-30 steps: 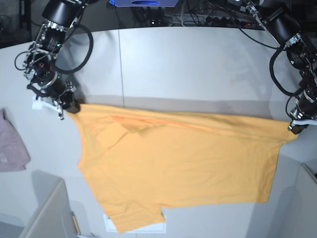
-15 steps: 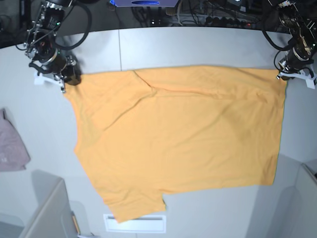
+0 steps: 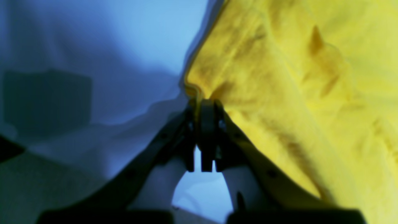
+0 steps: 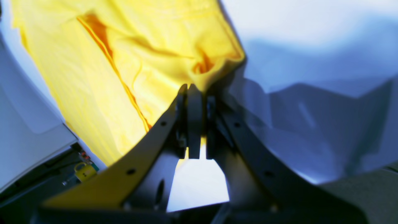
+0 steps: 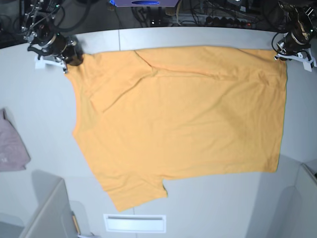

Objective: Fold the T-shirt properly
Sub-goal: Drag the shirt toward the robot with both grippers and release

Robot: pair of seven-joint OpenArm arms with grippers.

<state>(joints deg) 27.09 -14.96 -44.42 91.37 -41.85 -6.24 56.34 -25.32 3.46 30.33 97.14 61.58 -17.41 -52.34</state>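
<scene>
- No writing can be made out in the pictures, neither on the cloth nor elsewhere.
- The large plain orange-yellow cotton T-shirt [image 5: 178,119] lies spread over the pale, smooth table [image 5: 44,99], between the two arms; its far edge is gathered into soft folds and a sleeve points towards the near side.
- The black left gripper [image 3: 203,104] has its fingers closed on a pinched corner of the T-shirt, at the far edge on the base view's right.
- The black right gripper [image 4: 199,90] likewise has its fingers closed on fabric, at the far corner on that view's left, where the cloth puckers into small creases.
- A small pale pink-grey cloth [image 5: 12,144], crumpled-looking and soft, lies at the base view's left edge, apart from the T-shirt.
- A flat white rectangle [image 5: 134,223] with a thin outline sits near the sleeve, on the near side.
</scene>
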